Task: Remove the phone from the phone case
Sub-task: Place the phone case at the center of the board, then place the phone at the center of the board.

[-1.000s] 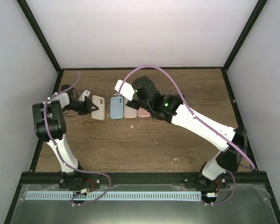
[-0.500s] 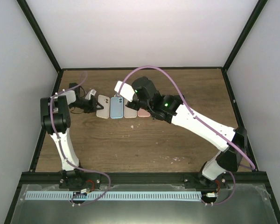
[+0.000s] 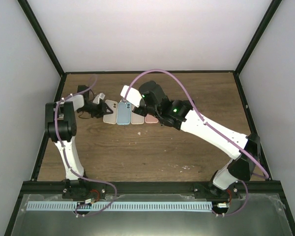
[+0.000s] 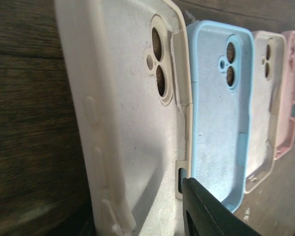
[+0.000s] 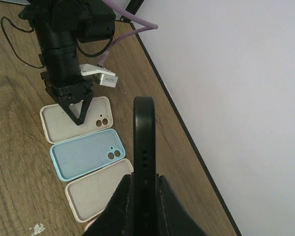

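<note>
Where the arms reach out, a brown wood-grain table [image 3: 162,152] is seen, shut in by plain white walls [image 3: 152,34] and a black frame [image 3: 43,38]. Four cases are laid side by side on it, left of centre and toward the far side, hollow side up. From left to right they are a cream case [image 3: 109,113], a blue case [image 3: 124,114], a beige case [image 3: 136,118] and a pink case [image 3: 151,119]. A pale fleck [image 3: 140,133] is seen just near of them.

The phone [image 5: 144,147] is held outside the cases, clamped on edge and upright by the right gripper [image 5: 143,182] above the right part of the row. Only its dark side is shown, and from above it is hidden under the wrist.

The left gripper [image 5: 80,119] is set down at the cream case. From the right wrist its fingers seem drawn to a point, yet only one dark finger [image 4: 206,211] is caught by its own camera, and it is partly open. The pink case is partly covered by the right arm and cut off at the frame edge in the left wrist view.
</note>
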You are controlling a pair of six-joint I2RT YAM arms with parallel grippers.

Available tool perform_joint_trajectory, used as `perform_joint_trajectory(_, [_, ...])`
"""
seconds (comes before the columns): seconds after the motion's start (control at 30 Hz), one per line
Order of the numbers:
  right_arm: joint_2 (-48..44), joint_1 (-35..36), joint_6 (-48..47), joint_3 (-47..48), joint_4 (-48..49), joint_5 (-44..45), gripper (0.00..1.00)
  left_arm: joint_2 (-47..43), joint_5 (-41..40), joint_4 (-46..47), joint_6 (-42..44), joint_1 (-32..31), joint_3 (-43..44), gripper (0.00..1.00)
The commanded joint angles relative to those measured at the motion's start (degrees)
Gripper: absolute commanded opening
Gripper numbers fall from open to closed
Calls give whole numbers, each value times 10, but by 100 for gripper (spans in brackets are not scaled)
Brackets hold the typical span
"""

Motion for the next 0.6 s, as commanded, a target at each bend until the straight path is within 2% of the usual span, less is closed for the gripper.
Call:
perform_joint_trajectory(0.0, [-11,-3,-1,5,36,7,1,-36,-85,16,-9,-3,-29,43])
perform_joint_trajectory(0.17, [-10,-3,-28,-15,70,19,1,-76,-151,18,-16,-3,-46,61])
perform_joint_trajectory(0.27, [-2,-3,-51,-28,108,37,1,-113,-175,29,-16,0,-64,78])
perform_joint_trajectory(0.47, [8,-3,-105,-63,206,73,1,-206,-162,12,-18,12,-76,87])
perform_joint_trajectory(0.57, [16,-2,-139,-76,255,92,1,-262,-107,0,-25,32,-62,96])
